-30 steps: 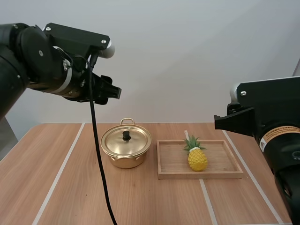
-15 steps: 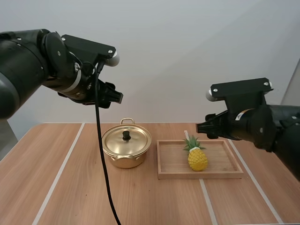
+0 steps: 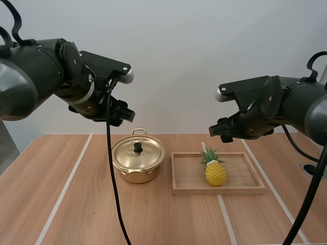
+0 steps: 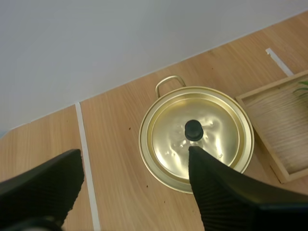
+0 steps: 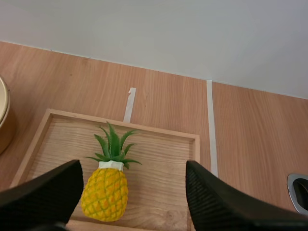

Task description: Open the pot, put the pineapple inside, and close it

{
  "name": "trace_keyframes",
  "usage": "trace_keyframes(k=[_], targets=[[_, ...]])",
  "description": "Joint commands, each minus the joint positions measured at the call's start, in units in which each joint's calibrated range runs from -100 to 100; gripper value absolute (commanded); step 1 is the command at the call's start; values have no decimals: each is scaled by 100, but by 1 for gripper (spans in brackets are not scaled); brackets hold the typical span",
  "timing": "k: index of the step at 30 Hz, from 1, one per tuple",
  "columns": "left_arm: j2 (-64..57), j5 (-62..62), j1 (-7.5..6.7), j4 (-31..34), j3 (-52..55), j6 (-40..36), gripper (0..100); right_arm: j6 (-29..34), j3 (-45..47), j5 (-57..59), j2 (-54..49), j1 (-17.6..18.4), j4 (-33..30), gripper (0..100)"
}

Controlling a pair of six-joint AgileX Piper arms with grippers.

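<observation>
The pineapple (image 3: 215, 171) is sitting in the middle of the wooden tray (image 3: 189, 176), leaves pointing at the tray's far edge. The pot (image 3: 137, 173) is sitting just left of the tray, toward the desk's (image 3: 66, 204) far edge, with its lid (image 3: 147, 151) on. The right gripper (image 3: 219, 131) is hanging above the pineapple, fingers wide apart, gripping nothing. The left gripper (image 3: 122, 111) is hovering over the pot, also spread wide and carrying nothing.

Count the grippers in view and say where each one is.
2. The left gripper hangs open above the pot; the right gripper hangs open above the pineapple on the tray.
</observation>
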Motion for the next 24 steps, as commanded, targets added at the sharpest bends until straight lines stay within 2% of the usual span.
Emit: trace_keyframes(k=[1, 18, 20, 24], targets=[[6, 186, 0, 167, -44, -25, 100, -49, -76, 84, -16, 5, 113, 100], [387, -193, 0, 106, -114, 250, 100, -17, -76, 308, -103, 5, 137, 100], [454, -379, 0, 57, -114, 471, 100, -17, -76, 308, -103, 5, 113, 100], [902, -470, -9, -566, -128, 1554, 100, -17, -76, 308, -103, 5, 107, 100]])
